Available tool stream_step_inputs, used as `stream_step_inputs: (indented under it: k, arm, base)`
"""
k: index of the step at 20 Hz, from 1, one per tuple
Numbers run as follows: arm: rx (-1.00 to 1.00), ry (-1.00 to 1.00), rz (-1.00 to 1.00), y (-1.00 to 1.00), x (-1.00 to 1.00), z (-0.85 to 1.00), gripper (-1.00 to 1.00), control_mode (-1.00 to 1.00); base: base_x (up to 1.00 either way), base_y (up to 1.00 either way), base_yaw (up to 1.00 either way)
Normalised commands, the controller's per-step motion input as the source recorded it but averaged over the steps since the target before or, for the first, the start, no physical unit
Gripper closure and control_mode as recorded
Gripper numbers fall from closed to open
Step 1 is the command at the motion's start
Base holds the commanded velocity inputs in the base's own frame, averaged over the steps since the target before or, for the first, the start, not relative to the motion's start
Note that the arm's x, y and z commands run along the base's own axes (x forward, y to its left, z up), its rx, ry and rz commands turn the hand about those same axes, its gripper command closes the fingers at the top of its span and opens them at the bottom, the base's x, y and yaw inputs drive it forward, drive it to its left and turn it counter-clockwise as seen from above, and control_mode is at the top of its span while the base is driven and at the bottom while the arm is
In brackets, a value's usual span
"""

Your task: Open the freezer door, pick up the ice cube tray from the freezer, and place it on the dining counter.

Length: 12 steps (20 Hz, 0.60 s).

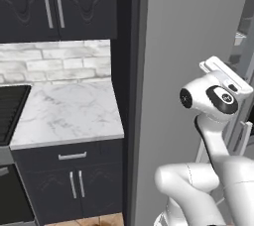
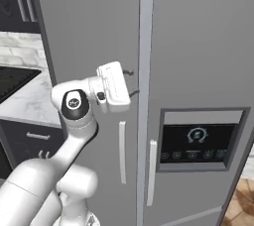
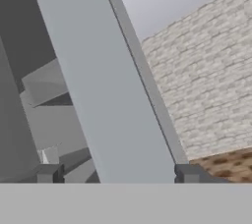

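Observation:
The freezer (image 2: 198,46) is a tall grey two-door appliance. Its right panel is the freezer door (image 2: 89,31), which stands ajar with its free edge (image 3: 123,120) swung out. My gripper (image 2: 131,83) is open at that edge, above the door's pale bar handle (image 2: 122,151). In the hand view my gripper (image 3: 117,174) straddles the door's edge, one fingertip (image 3: 47,174) on the inner side and the other on the outer side. Grey shelves (image 3: 47,83) show inside. In the left base view my own hand hides the fingers. The ice cube tray and the dining counter are out of view.
The right door carries a dark dispenser panel (image 2: 198,138) and its own handle (image 2: 151,173). Left of the freezer are a narrow marble worktop (image 1: 69,111), dark cabinets (image 1: 74,180), black upper cabinets (image 1: 54,2) and a stove (image 1: 10,111). A brick wall (image 3: 206,80) lies beyond the door.

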Motion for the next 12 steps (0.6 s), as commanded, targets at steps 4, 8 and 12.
stream_step_inputs:
  k: [4,8,12]
  arm:
    - [0.03,0.0,-0.2,-0.73,-0.42,0.0,-1.0,-1.0]
    - [0.09,0.0,-0.23,-0.84,-0.51,0.0,-1.0,-1.0]
    - [0.11,0.0,-0.24,-0.89,-0.5,0.0,-1.0,-1.0]
  base:
    - [0.0,0.0,0.0]
    - [0.0,0.0,0.0]
    - [0.0,0.0,0.0]
